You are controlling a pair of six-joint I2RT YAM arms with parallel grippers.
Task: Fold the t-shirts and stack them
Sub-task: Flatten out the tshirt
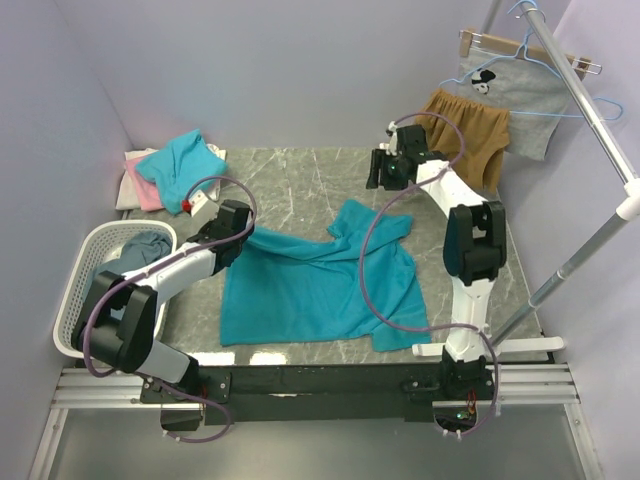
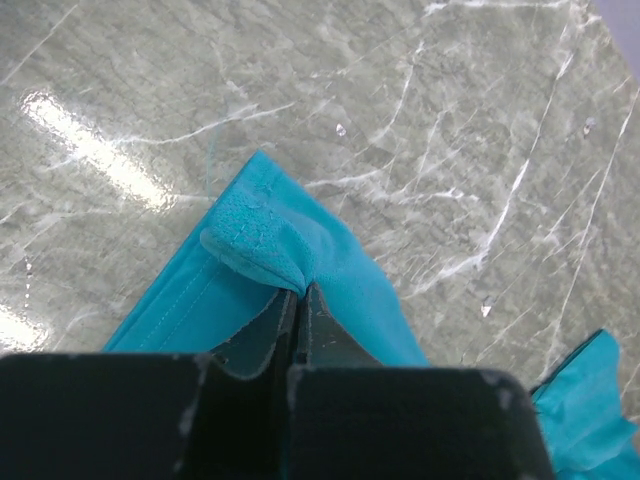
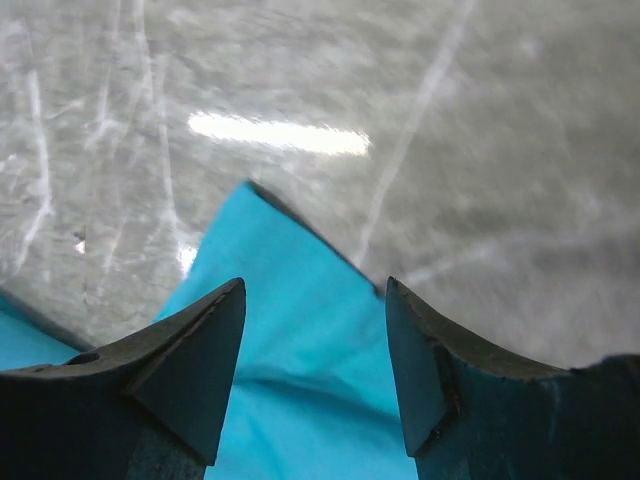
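A teal t-shirt [image 1: 320,285] lies spread and rumpled on the marble table [image 1: 300,180]. My left gripper [image 1: 240,232] is shut on its left corner. In the left wrist view the fingers [image 2: 302,292] pinch a bunched fold of the teal t-shirt [image 2: 280,245], lifted a little off the table. My right gripper [image 1: 381,172] hangs open above the shirt's far corner. In the right wrist view the gripper [image 3: 315,290] has teal cloth [image 3: 300,350] below its spread fingers and nothing between them. A folded teal t-shirt [image 1: 180,165] lies on pink and white ones at the back left.
A white laundry basket [image 1: 75,290] at the left edge holds a slate-blue garment [image 1: 140,250]. Tan-brown shorts [image 1: 470,135] and a grey printed garment [image 1: 515,95] hang from a clothes rack [image 1: 590,110] at the back right.
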